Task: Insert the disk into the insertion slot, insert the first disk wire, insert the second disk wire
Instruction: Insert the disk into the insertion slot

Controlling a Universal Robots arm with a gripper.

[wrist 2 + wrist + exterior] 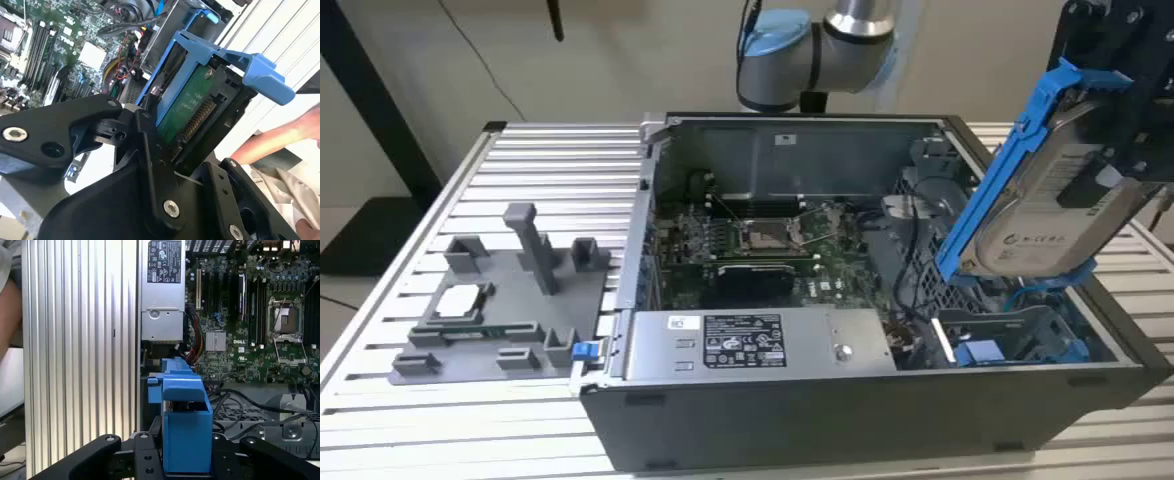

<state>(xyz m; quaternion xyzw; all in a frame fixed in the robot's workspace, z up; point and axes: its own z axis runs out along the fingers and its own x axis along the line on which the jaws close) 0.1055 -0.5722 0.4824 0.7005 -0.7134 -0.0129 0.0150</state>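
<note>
My gripper point(1105, 178) is shut on the disk point(1051, 215), a silver drive with a white label in a blue carrier frame. I hold it tilted, high over the exterior view's right side of the open computer case. Below it lies the insertion slot point(1014, 335), a grey drive cage with blue tabs, and nothing is in it. In the second wrist view the disk's green circuit board point(187, 107) and connector edge sit between my black fingers point(150, 145). The first wrist view has the blue carrier point(185, 420) end-on in my gripper point(185, 460). Loose black and blue cables point(927, 270) lie beside the cage.
The case point(854, 400) stands on a slatted aluminium table point(560, 160). Inside are the motherboard point(767, 235) and a grey labelled power-supply box point(747, 345). A grey fixture point(494, 300) with small parts sits at the exterior view's left. A person's arm point(280, 135) is beyond the table's edge.
</note>
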